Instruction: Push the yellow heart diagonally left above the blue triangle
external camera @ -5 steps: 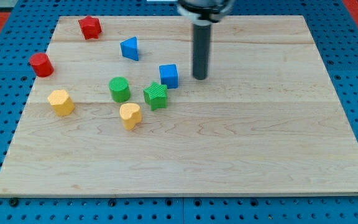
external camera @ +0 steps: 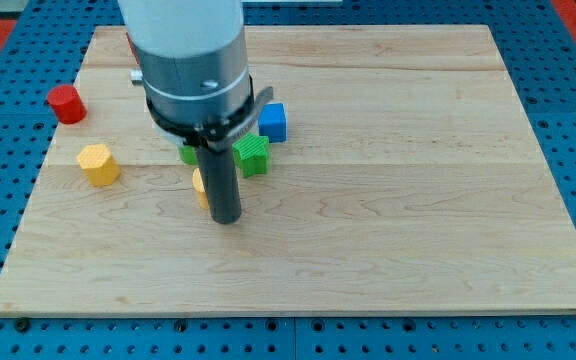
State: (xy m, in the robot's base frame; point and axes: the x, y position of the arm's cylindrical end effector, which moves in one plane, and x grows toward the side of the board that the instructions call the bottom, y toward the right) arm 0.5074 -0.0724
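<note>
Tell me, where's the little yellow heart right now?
The yellow heart peeks out left of my tip, left of the board's centre, just below the green blocks.

Bright, even light falls on the wooden counter (external camera: 418,200) from above, with no strong glare on the pale grain. Shadows are short and soft: my tip (external camera: 227,220) casts only a faint dark smudge at its base, and the blue cube (external camera: 273,122) and the yellow block (external camera: 98,164) at the view's left show thin shade beneath them. My pale upper body (external camera: 183,40) looks slightly blurred. The far blocks stay sharp.
</note>
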